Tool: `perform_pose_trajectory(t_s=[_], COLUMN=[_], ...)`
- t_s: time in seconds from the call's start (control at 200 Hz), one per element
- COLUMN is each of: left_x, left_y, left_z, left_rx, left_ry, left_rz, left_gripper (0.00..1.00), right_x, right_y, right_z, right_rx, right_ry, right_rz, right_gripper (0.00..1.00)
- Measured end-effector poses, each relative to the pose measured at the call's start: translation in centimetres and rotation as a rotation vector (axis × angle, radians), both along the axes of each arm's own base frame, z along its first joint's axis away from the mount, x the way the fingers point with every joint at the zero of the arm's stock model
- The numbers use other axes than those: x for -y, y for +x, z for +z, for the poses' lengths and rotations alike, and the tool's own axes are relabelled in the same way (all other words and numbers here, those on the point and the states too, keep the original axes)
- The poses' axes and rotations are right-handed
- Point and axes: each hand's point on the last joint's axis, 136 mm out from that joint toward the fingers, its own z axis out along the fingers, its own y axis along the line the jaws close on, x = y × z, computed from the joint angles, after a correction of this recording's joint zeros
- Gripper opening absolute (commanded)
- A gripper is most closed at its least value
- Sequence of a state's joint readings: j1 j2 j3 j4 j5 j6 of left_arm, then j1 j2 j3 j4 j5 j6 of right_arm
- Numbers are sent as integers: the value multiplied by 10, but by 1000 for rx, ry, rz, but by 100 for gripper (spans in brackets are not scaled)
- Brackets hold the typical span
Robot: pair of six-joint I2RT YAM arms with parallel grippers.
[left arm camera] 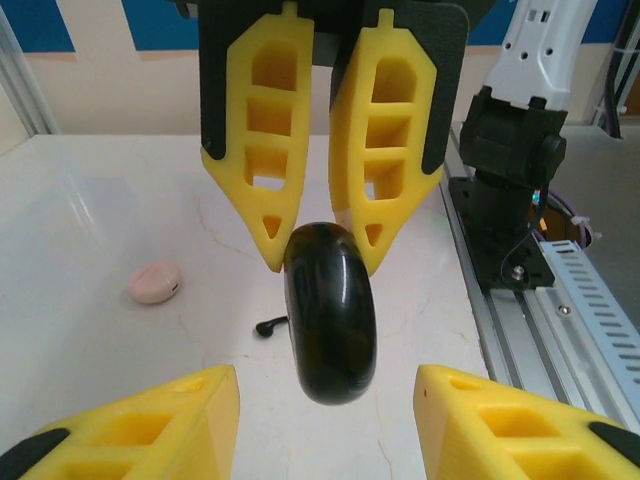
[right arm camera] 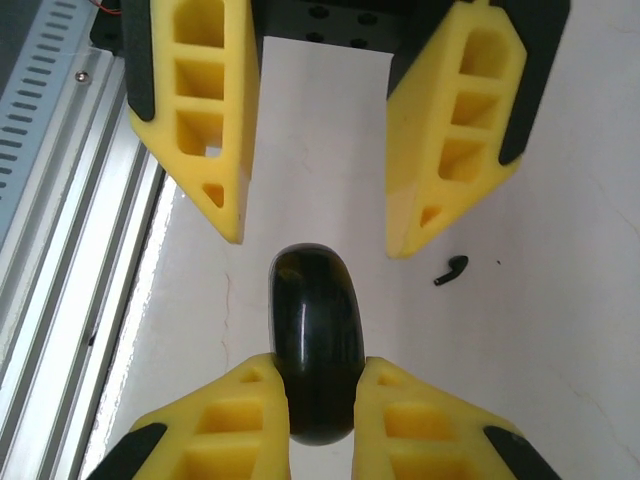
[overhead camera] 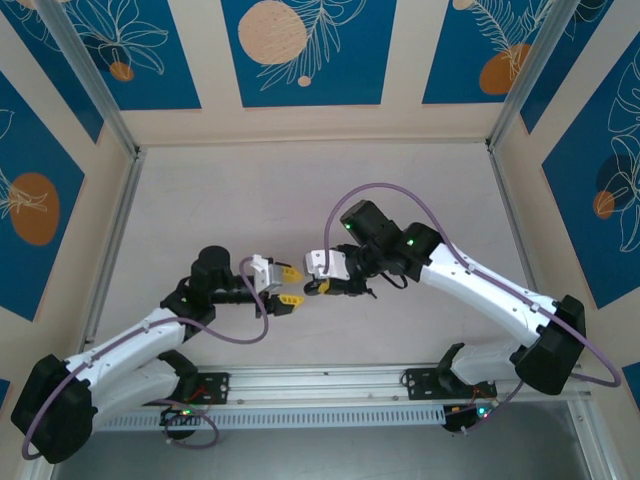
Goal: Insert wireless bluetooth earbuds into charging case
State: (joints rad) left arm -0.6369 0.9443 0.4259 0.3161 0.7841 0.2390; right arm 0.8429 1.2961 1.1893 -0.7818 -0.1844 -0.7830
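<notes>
Your right gripper (right arm camera: pixel 318 395) pinches the black charging case on edge. Your left gripper (left arm camera: pixel 325 380) stands part open just short of it, gripping nothing. One earbud (right arm camera: pixel 452 270) lies on the table (left arm camera: pixel 100 200) beneath, and the pink charging case (left arm camera: pixel 154 282) sits farther off. If the grip loosens too soon, the black case could drop and scatter them.

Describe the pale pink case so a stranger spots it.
In the left wrist view, find the glossy black charging case above the white tabletop. Left of it lies a rounded pale pink case, the only pink thing, plumper than the thin black earbud between them.
</notes>
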Motion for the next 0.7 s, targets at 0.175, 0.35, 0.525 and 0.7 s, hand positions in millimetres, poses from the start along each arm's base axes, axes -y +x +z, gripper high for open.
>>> perform_pose_trajectory(t_s=[0.175, 0.35, 0.525, 0.7], left_x=[0, 1, 1, 1], left_y=[-1, -1, -1, -2], left_z=[-2, -1, -1, -2], left_rx=[-4, -4, -4, -7], left_ry=[9, 9, 9, 11], left_rz=[-4, -4, -6, -9], left_gripper=[48, 44, 41, 31], right_x=[-5, -10, -16, -19], right_y=[-4, -6, -7, -6], right_z=[2, 5, 5, 5], right_rx=[-12, -21, -35, -35], right_ry=[20, 47, 67, 76], right_rz=[21, 40, 56, 61], right_gripper=[12, 12, 12, 12])
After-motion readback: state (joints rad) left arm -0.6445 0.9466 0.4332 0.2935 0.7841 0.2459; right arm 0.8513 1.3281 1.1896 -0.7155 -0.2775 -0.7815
